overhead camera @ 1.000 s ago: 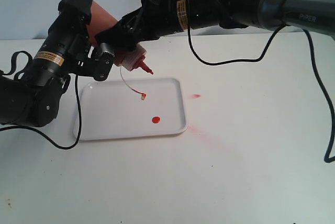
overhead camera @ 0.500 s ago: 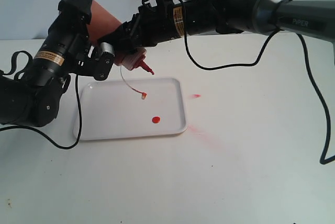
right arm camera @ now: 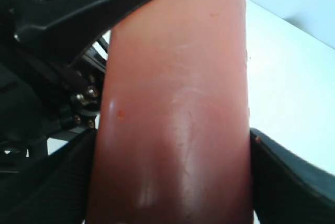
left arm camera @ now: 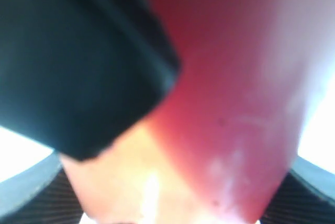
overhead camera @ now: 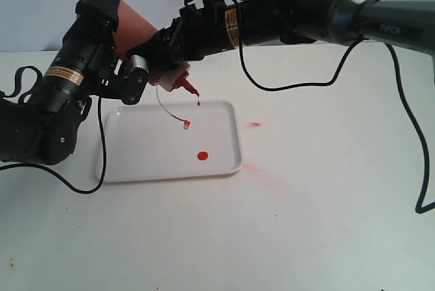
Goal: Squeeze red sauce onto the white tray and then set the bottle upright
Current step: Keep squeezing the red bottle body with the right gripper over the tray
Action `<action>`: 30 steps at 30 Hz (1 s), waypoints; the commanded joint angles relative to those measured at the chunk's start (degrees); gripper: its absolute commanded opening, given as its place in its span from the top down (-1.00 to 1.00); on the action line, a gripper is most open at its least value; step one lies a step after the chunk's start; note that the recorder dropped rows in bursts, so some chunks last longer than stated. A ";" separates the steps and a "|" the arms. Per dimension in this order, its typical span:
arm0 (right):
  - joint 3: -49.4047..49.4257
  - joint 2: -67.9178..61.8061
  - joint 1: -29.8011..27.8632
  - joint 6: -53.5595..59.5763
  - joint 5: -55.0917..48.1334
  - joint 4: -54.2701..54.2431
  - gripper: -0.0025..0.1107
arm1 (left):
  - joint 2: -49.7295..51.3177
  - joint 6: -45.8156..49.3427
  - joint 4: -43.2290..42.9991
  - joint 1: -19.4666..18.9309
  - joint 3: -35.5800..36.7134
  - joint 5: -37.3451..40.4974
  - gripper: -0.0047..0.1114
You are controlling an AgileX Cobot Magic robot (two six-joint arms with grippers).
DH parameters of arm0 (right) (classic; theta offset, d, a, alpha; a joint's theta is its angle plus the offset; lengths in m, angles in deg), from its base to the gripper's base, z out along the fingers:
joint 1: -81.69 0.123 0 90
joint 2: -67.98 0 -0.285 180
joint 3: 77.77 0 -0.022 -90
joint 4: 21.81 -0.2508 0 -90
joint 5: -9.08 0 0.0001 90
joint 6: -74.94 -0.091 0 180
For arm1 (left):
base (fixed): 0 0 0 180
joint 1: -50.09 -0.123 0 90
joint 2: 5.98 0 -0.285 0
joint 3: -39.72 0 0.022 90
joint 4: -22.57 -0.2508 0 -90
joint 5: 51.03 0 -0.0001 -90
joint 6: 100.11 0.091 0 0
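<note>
- Although the pale surface [overhead camera: 326,223] fills most of the exterior view, its left part is hidden behind the arms.
- White tray [overhead camera: 136,162] lies left of centre, its upper-left corner covered by the left arm.
- Bottle [overhead camera: 136,32] hangs tilted over the tray's upper edge, nozzle pointing down-right; both claws mask much of its body.
- Left claw [overhead camera: 119,43] grasps the bottle; its wrist view is red blur and a dark finger.
- Right claw [overhead camera: 166,56] is clenched on it too, pads [right arm camera: 52,182] against its sides.
- Tethered cap [overhead camera: 185,125] dangles above the tray.
- One round drop of red sauce [overhead camera: 202,156] sits lower right on the tray.
</note>
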 commanded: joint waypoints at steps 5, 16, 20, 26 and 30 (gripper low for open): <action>-0.29 0.02 0.12 -0.69 0.88 -0.11 0.96 | -1.12 -1.07 0.69 0.33 -0.35 -3.60 0.92; -0.29 0.02 0.12 -1.44 0.68 -0.11 0.02 | -1.12 -1.07 0.69 0.33 -0.35 -3.60 0.92; -0.29 0.02 0.12 -1.44 1.11 -0.11 -0.85 | -1.12 -1.07 0.69 0.33 -0.35 -3.60 0.92; -0.29 0.02 0.12 -1.33 2.38 -0.11 -0.90 | -1.12 -1.07 0.69 0.33 -0.35 -3.60 0.92; -0.29 0.02 0.12 -1.33 2.38 -0.11 -0.90 | -1.12 -1.07 0.69 0.33 -0.35 -3.60 0.92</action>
